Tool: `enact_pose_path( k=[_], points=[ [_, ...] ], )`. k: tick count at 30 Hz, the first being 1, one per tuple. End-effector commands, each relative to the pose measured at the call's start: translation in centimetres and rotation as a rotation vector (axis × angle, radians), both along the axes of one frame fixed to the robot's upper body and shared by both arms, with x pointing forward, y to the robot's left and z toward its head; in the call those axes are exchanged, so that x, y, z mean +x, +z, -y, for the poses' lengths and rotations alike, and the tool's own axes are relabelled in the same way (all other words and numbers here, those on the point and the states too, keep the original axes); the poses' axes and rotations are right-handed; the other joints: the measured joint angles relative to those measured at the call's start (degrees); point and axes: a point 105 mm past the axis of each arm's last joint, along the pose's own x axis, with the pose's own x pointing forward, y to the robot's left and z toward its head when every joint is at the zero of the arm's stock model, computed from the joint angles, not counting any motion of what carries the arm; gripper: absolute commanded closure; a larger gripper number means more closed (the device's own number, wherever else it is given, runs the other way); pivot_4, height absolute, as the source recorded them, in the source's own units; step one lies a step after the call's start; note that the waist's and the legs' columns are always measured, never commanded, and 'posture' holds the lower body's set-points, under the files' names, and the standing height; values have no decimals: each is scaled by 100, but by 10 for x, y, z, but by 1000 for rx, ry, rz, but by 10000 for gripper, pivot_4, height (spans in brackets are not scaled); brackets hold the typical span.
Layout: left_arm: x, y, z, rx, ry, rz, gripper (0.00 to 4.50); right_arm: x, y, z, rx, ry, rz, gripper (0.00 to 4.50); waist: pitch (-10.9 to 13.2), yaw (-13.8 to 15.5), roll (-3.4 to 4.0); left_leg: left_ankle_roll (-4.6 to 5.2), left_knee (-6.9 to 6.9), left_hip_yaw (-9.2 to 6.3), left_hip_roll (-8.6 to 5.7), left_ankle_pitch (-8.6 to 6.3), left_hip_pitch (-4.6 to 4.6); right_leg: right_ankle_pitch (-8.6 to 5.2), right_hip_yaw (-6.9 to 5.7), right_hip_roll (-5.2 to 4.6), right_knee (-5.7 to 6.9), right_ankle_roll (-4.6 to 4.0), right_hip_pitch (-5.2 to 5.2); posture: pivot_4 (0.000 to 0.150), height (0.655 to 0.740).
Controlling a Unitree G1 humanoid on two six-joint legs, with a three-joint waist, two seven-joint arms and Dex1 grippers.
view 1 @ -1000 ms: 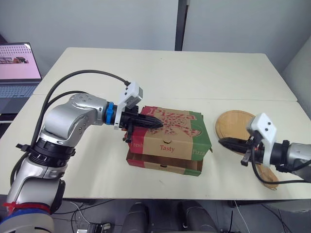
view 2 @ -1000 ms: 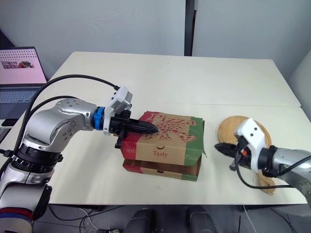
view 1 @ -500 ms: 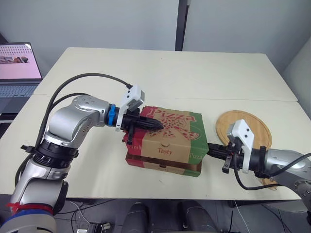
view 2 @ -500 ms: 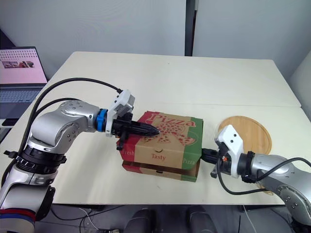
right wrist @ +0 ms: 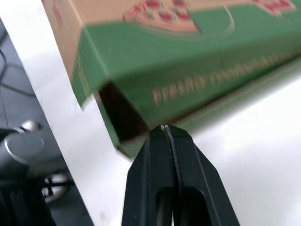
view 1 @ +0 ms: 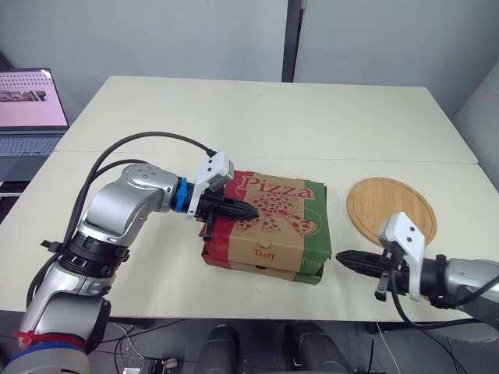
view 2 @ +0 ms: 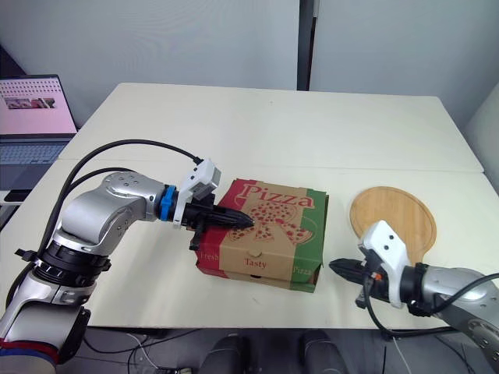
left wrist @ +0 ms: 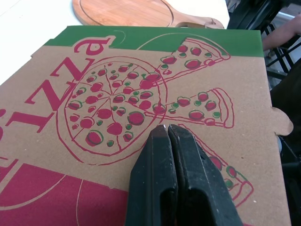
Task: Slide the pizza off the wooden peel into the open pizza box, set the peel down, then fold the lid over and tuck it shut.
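An office-like room: pale tables [view 1: 273, 109], an open laptop [view 1: 27, 109], plain grey walls [view 1: 156, 35].

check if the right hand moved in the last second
Yes: the right hand has moved off the wooden peel, toward the pizza box.

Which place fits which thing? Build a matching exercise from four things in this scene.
Things:
1. left gripper
2. right gripper
3. wooden peel
4. laptop

Places:
A. lying on the table, right of the pizza box
B. over the box's printed top
C. beyond the table's left edge
D. by the box's right front corner

Pairs: 1-B, 2-D, 3-A, 4-C
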Motion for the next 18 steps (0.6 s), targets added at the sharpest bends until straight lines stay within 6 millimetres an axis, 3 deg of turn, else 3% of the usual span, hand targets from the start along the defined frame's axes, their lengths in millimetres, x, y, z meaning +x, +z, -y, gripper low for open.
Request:
enact_pose_path(
  k=[1,7,12,18],
  points=[
    [1,5,1,-7,-14,23,45000,1,23,5,-1,22,105,32492,0,-9,0,0,0,1,0,0,2,0,1,0,1,0,1,1500,7306],
    [2,5,1,-6,-19,30,45000,-7,44,-32,110,160,190,11664,0,-17,-1,0,-3,2,4,0,29,0,3,4,5,0,21,1500,7306],
    [1,7,4,-10,-28,32,45000,-6,34,-59,48,247,244,11664,0,-10,-1,0,-2,3,2,0,27,0,6,3,4,0,21,1500,7306],
    [-3,5,5,-1,-51,25,45000,12,21,-67,-68,241,358,11664,0,-6,0,0,-1,4,2,0,28,0,5,2,5,0,20,1500,7306]
  ],
)
